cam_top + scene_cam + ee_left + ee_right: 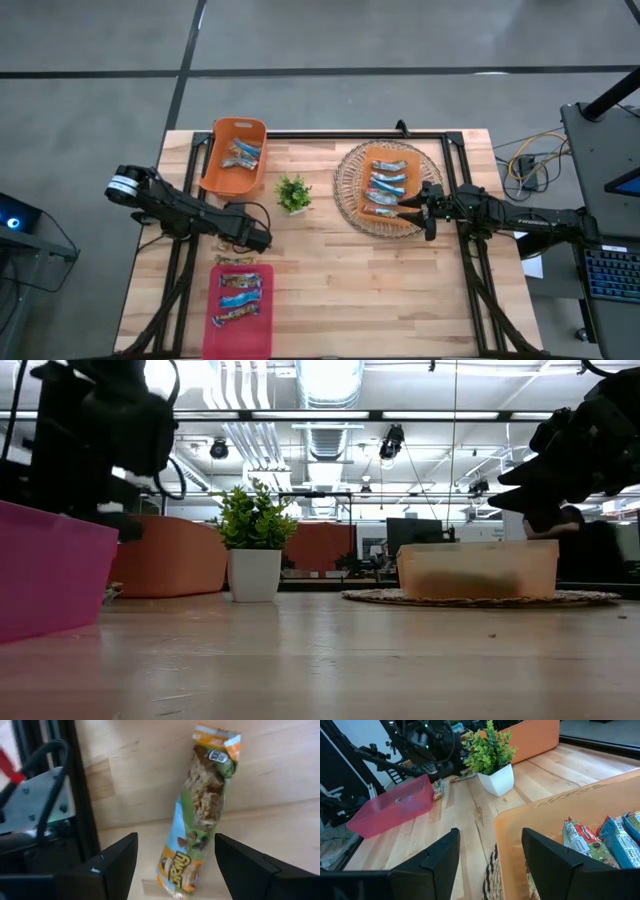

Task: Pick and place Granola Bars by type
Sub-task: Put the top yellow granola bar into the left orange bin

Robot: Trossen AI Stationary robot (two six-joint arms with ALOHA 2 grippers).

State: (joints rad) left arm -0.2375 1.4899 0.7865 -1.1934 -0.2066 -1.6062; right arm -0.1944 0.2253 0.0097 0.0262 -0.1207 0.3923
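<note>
Tan granola bar (200, 815) between the left gripper's (175, 865) open, empty fingers, on the table just beside the pink bin (240, 340).
Right gripper (490, 865), open, empty, hovers at the orange tray (545, 820); closing off-centre could push the bar away.

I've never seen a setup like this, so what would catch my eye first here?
Probably the three bright trays of granola bars: a pink bin near the front, an orange bin at the back left, an orange tray on a woven mat to the right. Between them stands a small green plant. The left gripper hovers open over a bar on the table.
</note>
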